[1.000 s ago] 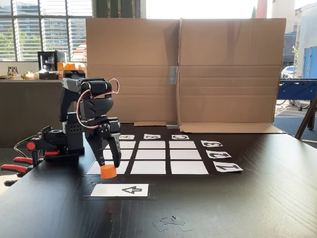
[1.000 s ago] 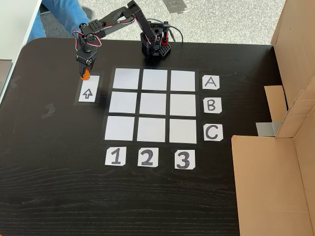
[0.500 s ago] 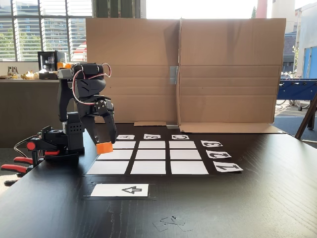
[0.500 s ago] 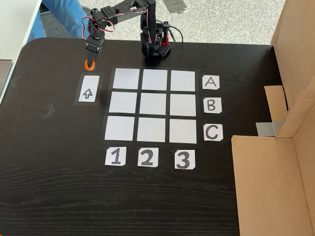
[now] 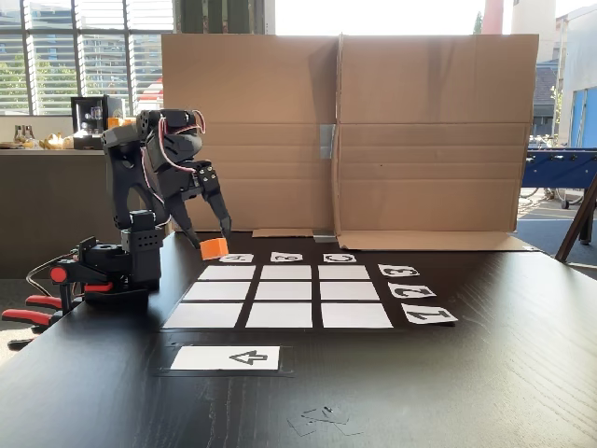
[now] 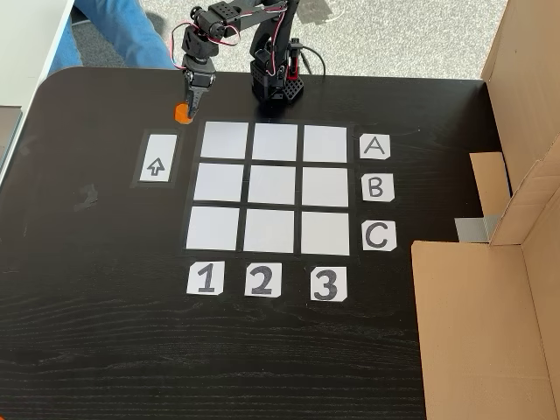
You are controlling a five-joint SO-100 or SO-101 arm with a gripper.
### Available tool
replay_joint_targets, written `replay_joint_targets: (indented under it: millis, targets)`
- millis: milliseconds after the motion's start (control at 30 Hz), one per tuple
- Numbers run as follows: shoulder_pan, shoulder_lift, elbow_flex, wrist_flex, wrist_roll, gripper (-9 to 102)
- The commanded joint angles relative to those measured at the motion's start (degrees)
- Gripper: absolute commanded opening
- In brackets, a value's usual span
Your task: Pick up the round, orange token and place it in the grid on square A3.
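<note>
My gripper [image 5: 217,243] is shut on the orange token [image 5: 214,248] and holds it in the air above the table. From above, the token [image 6: 182,112] hangs in the gripper [image 6: 185,107] just outside the grid [image 6: 274,187], past its upper left corner, near the arm's base. Square A3 [image 6: 325,143] is the grid's upper right cell there, bare and white. In the fixed view from the table side, square A3 [image 5: 227,273] is the far left cell of the grid [image 5: 289,297], below and slightly right of the token.
A white arrow strip [image 6: 157,157] lies left of the grid. Label cards A, B, C [image 6: 374,187] and 1, 2, 3 [image 6: 259,281] edge it. Cardboard walls [image 5: 345,140] stand behind. The arm's base [image 5: 121,266] is clamped at the table edge. A person's leg [image 6: 118,31] is nearby.
The gripper has lifted the token off the arrow strip's end, raised it and carried it back toward the arm's base, along the grid's edge.
</note>
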Motion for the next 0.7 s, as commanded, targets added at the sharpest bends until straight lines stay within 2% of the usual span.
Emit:
replay_joint_targets:
  millis: [0,433,667]
  targets:
    - [-4.4,6.2,2.7,0.9,-1.8,-1]
    - [-31.4,20.0,13.6,8.6,-2.5,-1]
    - [-46.4,23.8,19.0,9.5,-2.2,-1]
